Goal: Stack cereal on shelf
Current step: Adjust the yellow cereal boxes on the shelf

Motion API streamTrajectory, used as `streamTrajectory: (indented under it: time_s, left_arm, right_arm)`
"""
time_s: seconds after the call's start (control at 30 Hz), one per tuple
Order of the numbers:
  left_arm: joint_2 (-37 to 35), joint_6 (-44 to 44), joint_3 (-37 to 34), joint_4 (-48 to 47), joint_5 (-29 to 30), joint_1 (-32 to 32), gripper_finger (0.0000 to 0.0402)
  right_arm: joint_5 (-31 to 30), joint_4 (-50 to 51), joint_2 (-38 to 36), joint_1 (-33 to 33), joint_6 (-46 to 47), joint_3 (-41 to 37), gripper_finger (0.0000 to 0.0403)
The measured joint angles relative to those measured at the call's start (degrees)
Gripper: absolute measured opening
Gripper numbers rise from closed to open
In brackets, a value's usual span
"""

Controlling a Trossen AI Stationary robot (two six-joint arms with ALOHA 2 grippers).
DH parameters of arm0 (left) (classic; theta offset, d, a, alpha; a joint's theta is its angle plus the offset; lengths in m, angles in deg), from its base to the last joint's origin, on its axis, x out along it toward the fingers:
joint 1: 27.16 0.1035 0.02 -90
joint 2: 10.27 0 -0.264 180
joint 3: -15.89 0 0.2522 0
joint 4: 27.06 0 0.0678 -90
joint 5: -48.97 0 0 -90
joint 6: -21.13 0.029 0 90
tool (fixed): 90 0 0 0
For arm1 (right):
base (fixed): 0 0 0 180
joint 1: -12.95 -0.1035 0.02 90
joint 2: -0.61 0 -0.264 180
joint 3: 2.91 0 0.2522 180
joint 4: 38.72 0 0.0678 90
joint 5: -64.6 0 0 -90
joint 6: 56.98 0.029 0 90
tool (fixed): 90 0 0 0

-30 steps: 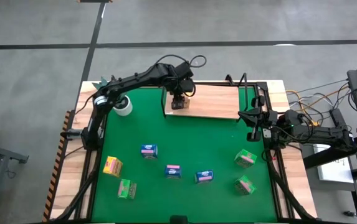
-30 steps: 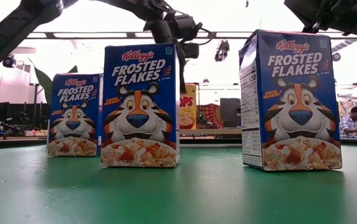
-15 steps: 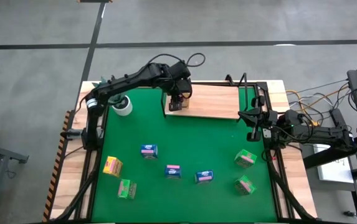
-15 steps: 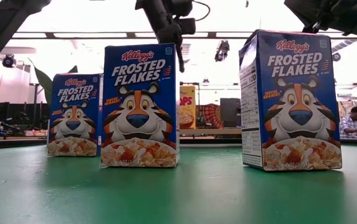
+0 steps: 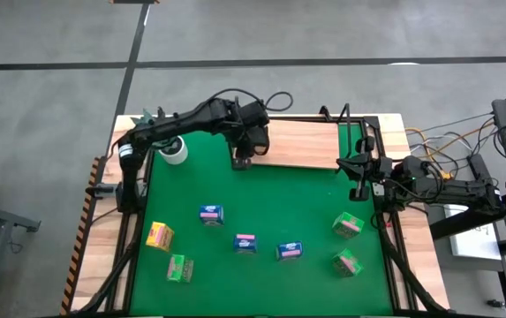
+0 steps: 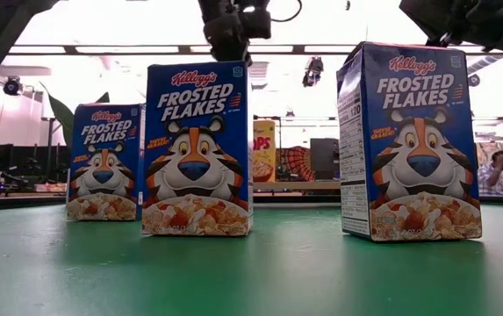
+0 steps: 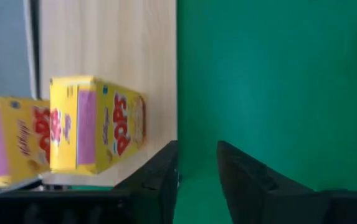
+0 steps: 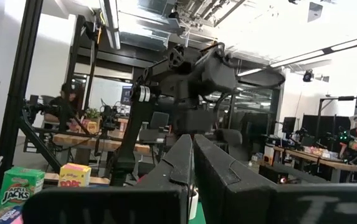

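Note:
Two yellow-orange cereal boxes point(image 7: 97, 124) point(image 7: 10, 140) stand side by side on the shelf's wooden board point(image 7: 116, 43), near its left edge. One shows in the low view point(image 6: 263, 151). My left gripper point(image 5: 240, 161) point(image 7: 197, 149) hovers at the shelf's point(image 5: 301, 141) near left corner, over the green mat. It is open by a narrow gap and empty. On the mat stand three blue boxes point(image 5: 245, 243), three green boxes point(image 5: 347, 226) and one yellow-orange box point(image 5: 159, 236). My right gripper point(image 5: 358, 172) waits shut at the shelf's right end.
A white pot point(image 5: 175, 150) with a teal plant stands at the mat's far left, beside my left arm. The shelf's black wire posts point(image 5: 350, 115) rise at its right end. The green mat point(image 5: 305, 199) has free room between the shelf and the boxes.
My left gripper has drawn back from the yellow-orange boxes on the shelf. It has gone toward the table's left and near edges, off the board's corner, and has risen. The boxes stay standing on the board.

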Motion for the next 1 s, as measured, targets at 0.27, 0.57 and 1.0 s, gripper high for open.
streamTrajectory:
  time_s: [0.27,0.57,1.0]
  left_arm:
    - [-2.98,1.10,-6.52,8.01,0.09,1.87,0.0043]
    - [-3.98,1.56,-16.57,26.51,7.29,3.07,0.0038]
    - [-3.96,-0.15,-19.03,28.94,12.02,3.77,0.0038]
  right_arm:
    - [-0.01,0.04,0.00,0.01,-0.16,0.00,0.0009]
    - [-0.02,0.04,0.00,0.02,-0.41,0.00,0.0009]
    - [-0.02,0.06,0.00,0.01,-1.17,0.00,0.0009]
